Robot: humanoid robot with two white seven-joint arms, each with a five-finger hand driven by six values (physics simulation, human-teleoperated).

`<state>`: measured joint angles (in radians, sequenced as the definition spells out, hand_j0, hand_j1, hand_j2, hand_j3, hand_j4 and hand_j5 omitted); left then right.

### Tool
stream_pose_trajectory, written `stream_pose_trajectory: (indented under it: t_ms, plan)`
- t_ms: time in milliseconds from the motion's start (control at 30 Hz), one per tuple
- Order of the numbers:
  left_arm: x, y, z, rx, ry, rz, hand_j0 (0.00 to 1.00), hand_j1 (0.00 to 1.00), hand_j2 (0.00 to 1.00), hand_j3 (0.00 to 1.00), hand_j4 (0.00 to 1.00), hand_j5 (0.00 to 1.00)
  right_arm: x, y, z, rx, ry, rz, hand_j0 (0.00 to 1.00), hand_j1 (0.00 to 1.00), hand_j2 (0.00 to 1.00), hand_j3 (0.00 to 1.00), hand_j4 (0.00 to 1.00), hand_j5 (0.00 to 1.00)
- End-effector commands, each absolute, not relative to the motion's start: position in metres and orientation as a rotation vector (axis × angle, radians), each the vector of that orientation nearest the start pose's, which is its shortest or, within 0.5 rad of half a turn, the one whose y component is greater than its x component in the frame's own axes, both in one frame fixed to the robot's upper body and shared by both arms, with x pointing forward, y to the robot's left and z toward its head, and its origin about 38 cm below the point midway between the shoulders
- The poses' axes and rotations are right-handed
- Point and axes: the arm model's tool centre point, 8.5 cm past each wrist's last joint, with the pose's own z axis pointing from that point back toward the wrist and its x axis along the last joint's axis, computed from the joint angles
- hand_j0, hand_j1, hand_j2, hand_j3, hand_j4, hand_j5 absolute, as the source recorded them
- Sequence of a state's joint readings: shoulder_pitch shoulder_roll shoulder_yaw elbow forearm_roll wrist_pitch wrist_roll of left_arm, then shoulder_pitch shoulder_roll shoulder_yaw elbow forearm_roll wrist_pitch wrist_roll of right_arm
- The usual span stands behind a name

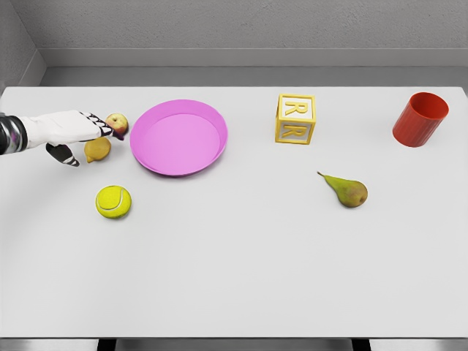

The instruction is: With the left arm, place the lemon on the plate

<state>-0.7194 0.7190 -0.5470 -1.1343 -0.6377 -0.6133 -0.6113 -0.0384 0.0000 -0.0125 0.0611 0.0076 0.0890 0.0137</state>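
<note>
Currently, the left hand (73, 135) is seen at the far left of the white counter (234, 278), its arm entering from the left edge at about nine o'clock of the picture. The fingers (99, 126) are stretched out toward three o'clock and the dark-tipped thumb (64, 155) is dropped toward six o'clock, so the hand is spread and nothing is grasped. The lemon (97, 149) is found on the counter directly under the outstretched fingers, between them and the thumb, at roughly five o'clock from the palm. Whether the lemon is actually touched by the fingers cannot be told. A small apple (117, 124) is placed just at the fingertips, at about one o'clock from the lemon and just beside the rim of the pink plate (212, 121). The plate is set at three o'clock from the hand, near the lemon but apart from it, and nothing is carried on it. A tennis ball (113, 202) is positioned at six o'clock from the lemon. Well apart, toward three o'clock, a yellow letter block (295, 118) marked R, a pear (346, 190) and a red cup (419, 119) are seen on the counter.
</note>
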Motion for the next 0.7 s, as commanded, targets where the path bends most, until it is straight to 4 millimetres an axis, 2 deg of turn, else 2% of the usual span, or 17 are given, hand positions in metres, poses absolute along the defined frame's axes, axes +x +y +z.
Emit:
stream_pose_trajectory:
  t_ms: [0, 433, 500, 667]
  plan:
    - [0.4804, 0.3584, 0.1869, 0.549, -1.065, -2.059, 0.91, 0.91, 0.91, 0.91, 0.91, 0.91, -0.0058, -0.2700, -0.2600, -0.072, 0.112, -0.010, 1.00, 1.00, 1.00, 1.00, 1.00, 1.00]
    - [0.4811, 0.3568, 0.1864, 0.562, -1.055, -2.071, 0.91, 0.91, 0.91, 0.91, 0.91, 0.91, -0.0058, -0.2700, -0.2600, -0.072, 0.112, -0.010, 1.00, 1.00, 1.00, 1.00, 1.00, 1.00]
    - [0.4777, 0.3634, 0.1836, 0.562, -1.061, -2.042, 0.91, 0.91, 0.91, 0.91, 0.91, 0.91, -0.0058, -0.2700, -0.2600, -0.072, 0.112, -0.010, 1.00, 1.00, 1.00, 1.00, 1.00, 1.00]
    - [0.4777, 0.3633, 0.1834, 0.562, -1.064, -2.039, 0.91, 0.91, 0.91, 0.91, 0.91, 0.91, -0.0058, -0.2700, -0.2600, -0.072, 0.112, -0.010, 1.00, 1.00, 1.00, 1.00, 1.00, 1.00]
